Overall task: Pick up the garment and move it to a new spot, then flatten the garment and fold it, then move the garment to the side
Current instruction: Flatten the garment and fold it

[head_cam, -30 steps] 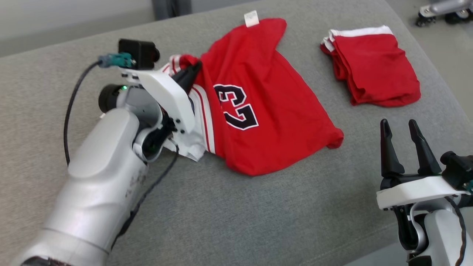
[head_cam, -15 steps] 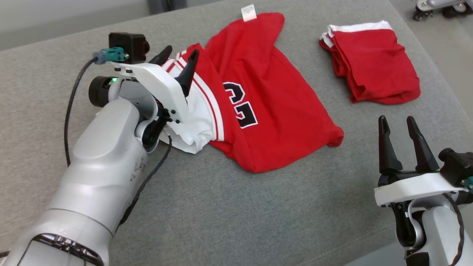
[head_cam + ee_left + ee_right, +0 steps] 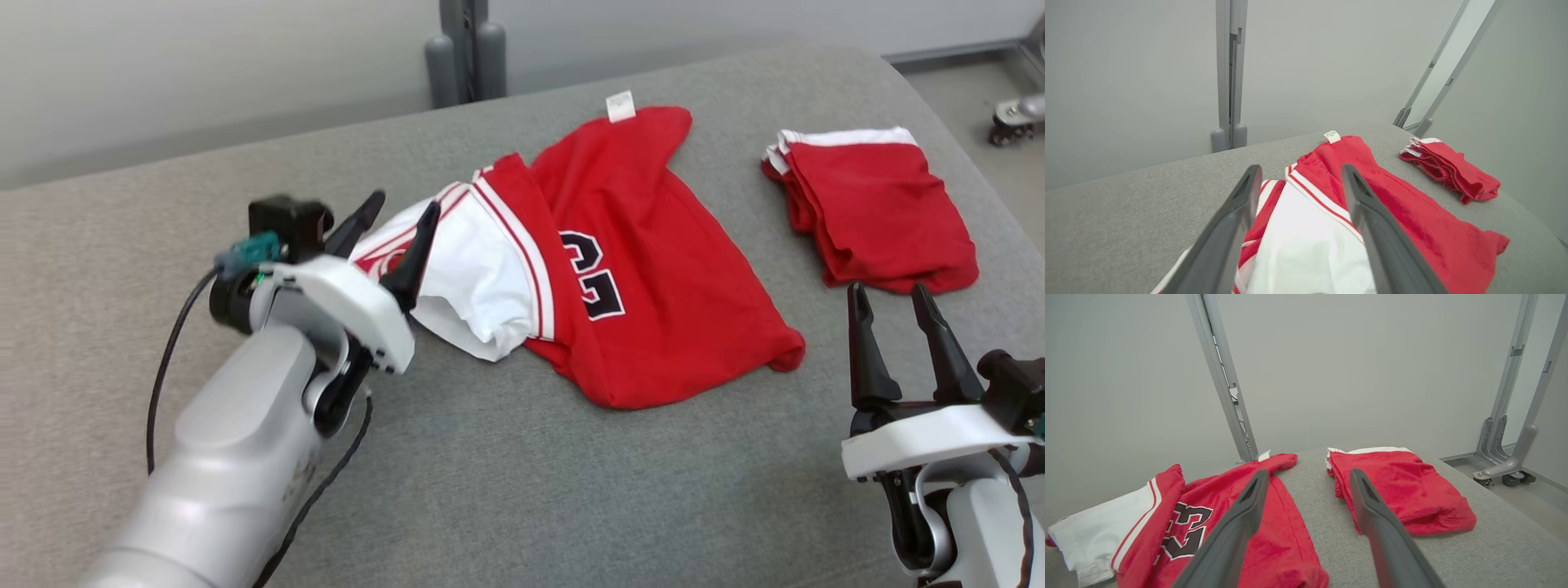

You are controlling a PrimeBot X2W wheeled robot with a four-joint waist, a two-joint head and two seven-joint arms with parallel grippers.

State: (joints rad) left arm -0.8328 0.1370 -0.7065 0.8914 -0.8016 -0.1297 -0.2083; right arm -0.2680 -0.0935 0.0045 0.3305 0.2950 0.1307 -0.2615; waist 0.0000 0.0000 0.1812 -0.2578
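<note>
left gripper [image 3: 400, 211]: you have it spread wide with nothing clamped, at the left edge of the jersey, over the part turned white side out.
contact: in the left wrist view the white cloth shows between the two fingers; you cannot tell from either view whether the tips touch it or sit just above it.
right gripper [image 3: 888, 291]: you have it wide apart and empty at the lower right, fingers pointing up the head view, apart from the jersey's right corner.
jersey [image 3: 653, 269]: red, lying rumpled on the middle of the cushion; a dark number edged in white is partly folded under; the left part is turned back, showing white cloth bordered by red and white stripes.
label [image 3: 620, 106]: small, white, at the jersey's far edge.
folded garment [image 3: 882, 212]: red with a white band along its far edge, to the right of the jersey and apart from it.
cushion [image 3: 522, 490]: grey, woven, bearing both garments.
post [image 3: 465, 49]: grey metal, upright behind the cushion's far edge, against a pale wall.
</note>
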